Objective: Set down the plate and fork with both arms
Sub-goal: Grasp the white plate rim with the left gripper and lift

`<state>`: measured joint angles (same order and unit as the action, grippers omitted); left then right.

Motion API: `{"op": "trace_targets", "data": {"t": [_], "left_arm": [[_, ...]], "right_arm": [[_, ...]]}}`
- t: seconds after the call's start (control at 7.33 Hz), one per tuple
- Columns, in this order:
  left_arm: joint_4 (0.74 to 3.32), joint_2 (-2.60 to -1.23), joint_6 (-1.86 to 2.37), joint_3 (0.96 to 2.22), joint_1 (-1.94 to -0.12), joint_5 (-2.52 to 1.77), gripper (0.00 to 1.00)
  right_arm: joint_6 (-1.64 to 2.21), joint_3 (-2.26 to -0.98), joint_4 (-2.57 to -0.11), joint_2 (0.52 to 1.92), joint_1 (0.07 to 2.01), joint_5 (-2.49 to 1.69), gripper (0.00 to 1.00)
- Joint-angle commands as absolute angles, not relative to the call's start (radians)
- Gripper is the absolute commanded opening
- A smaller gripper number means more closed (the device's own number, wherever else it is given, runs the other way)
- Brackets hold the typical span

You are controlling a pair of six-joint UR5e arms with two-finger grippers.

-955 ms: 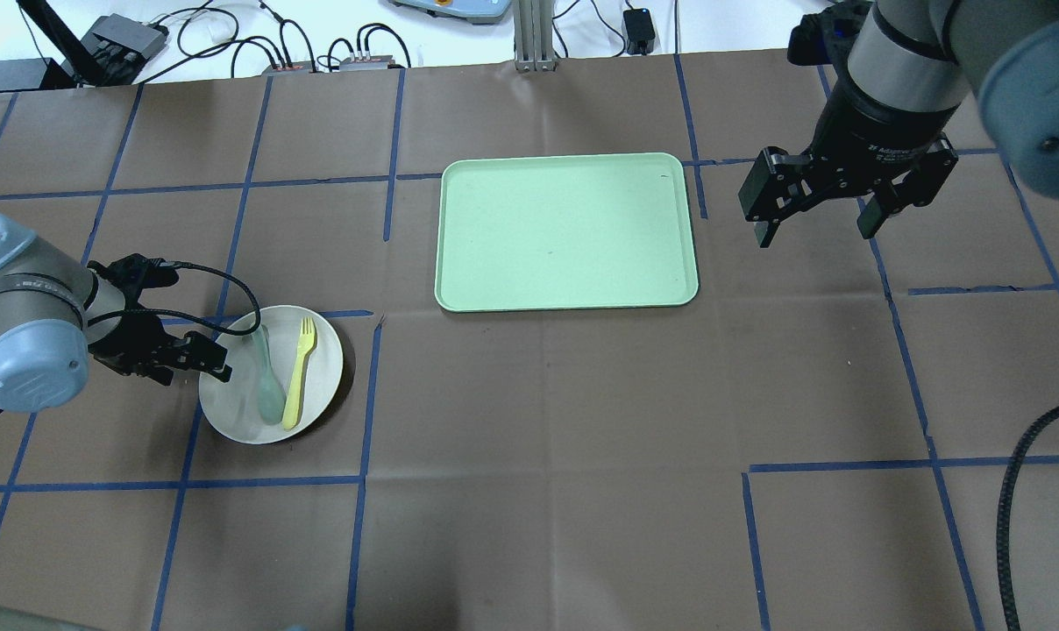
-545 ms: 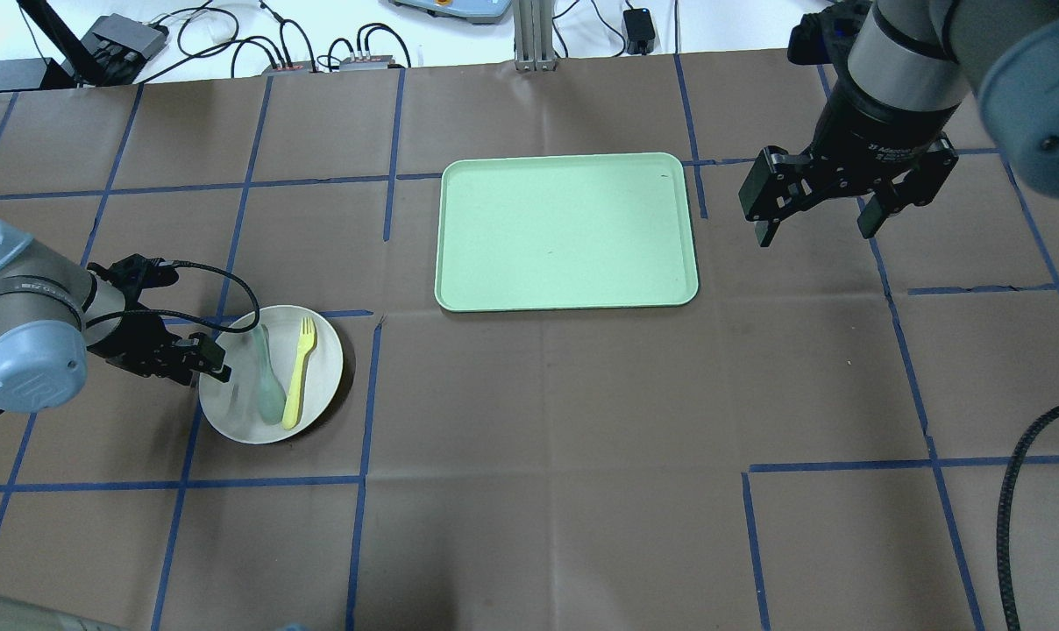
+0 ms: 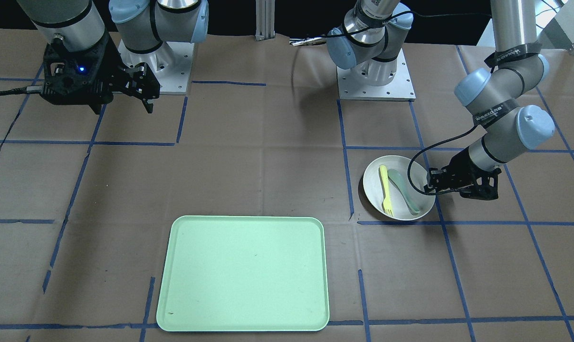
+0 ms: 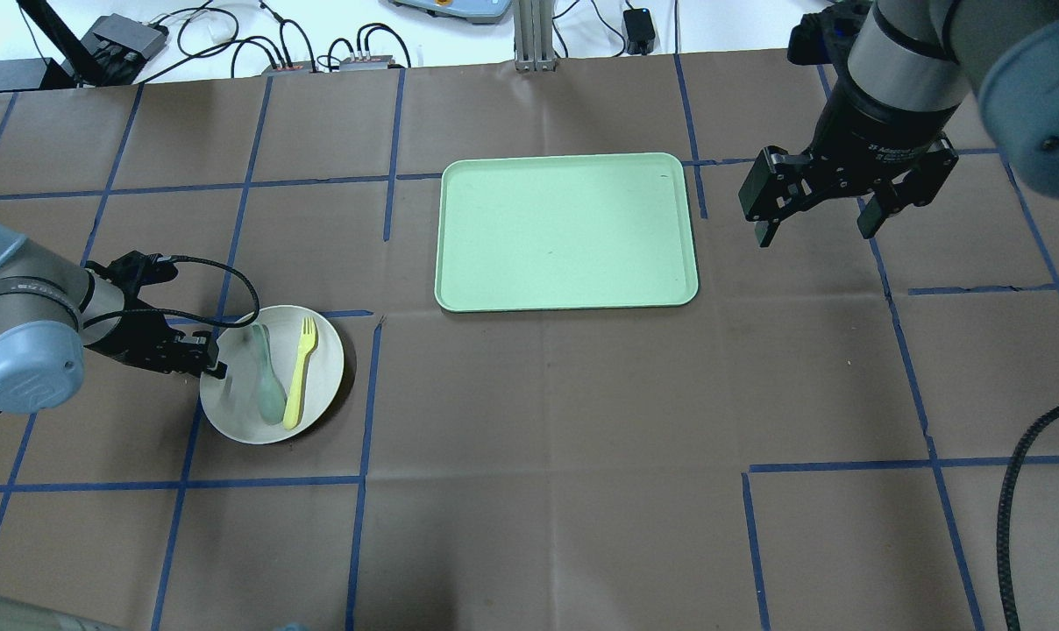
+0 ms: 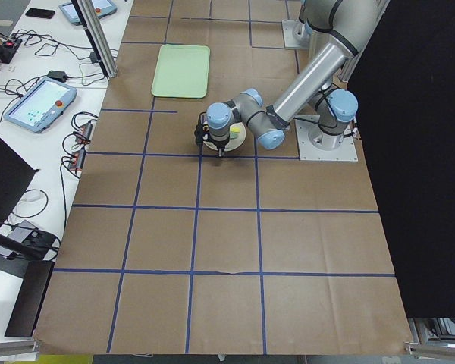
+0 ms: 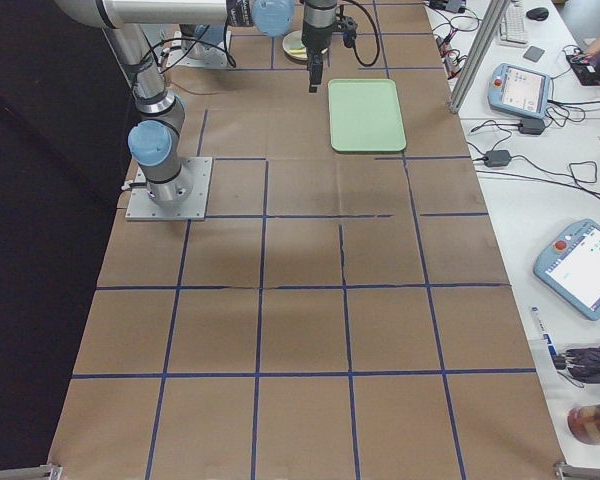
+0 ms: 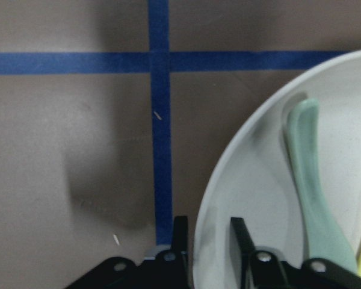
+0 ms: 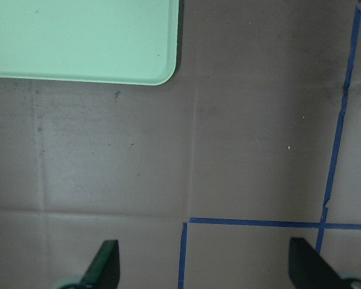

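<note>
The off-white plate (image 4: 323, 386) lies on the table at the near left and also shows in the front view (image 3: 373, 187). The yellow fork (image 4: 299, 372) lies in it beside a grey-green spoon (image 4: 266, 379). My left gripper (image 4: 216, 361) is low at the plate's left edge. In the left wrist view, one finger is outside the rim and one inside, closing on the plate (image 7: 259, 198). My right gripper (image 4: 814, 226) is open and empty, hovering to the right of the pale green tray (image 4: 565, 232).
The tray (image 3: 243, 273) lies at the table's middle, a short way from the plate. Blue tape lines grid the brown paper cover. Cables and control boxes lie along the far edge (image 4: 126, 35). A black cable (image 4: 1016, 491) curves in at the near right.
My left gripper's fingers are drawing together on the plate's left rim. The plate, fork and spoon stay in place. The right arm has not moved.
</note>
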<state>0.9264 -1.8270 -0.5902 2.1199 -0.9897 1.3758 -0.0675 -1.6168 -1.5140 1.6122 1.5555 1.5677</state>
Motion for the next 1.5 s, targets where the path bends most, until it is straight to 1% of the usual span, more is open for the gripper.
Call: {"op": "trace_targets", "data": {"t": [0.0,0.27,0.55,0.68,0.82,0.95,1.09,1.23,1.36], "left_arm": [[0.93,-1.825,-0.591,2.118,-0.954,1.318,0.07],[0.934,-1.799,-0.591,2.117,-0.959,1.316,0.03],[0.936,-1.786,-0.53,2.112,-0.977,1.281,0.03],[0.936,-1.773,-0.464,2.111,-1.003,1.254,0.03],[0.933,-1.766,-0.398,2.103,-1.096,1.255,0.03],[0.924,-1.779,-0.279,2.065,-1.199,1.255,0.03],[0.928,-1.798,-0.167,1.986,-1.309,1.261,0.03],[0.933,-1.851,-0.084,1.904,-1.398,1.258,0.03],[0.931,-1.94,-0.036,1.808,-1.467,1.25,0.03]], "right_arm": [[-0.067,-1.617,-1.514,1.612,1.555,1.568,1.0],[-0.067,-1.617,-1.514,1.612,1.555,1.568,1.0],[-0.067,-1.618,-1.514,1.612,1.555,1.568,1.0],[-0.067,-1.618,-1.514,1.612,1.555,1.568,1.0],[-0.067,-1.62,-1.514,1.612,1.555,1.568,1.0],[-0.067,-1.62,-1.514,1.612,1.555,1.568,1.0],[-0.067,-1.62,-1.514,1.612,1.555,1.568,1.0],[-0.067,-1.618,-1.514,1.612,1.555,1.568,1.0],[-0.067,-1.62,-1.514,1.612,1.555,1.568,1.0]]}}
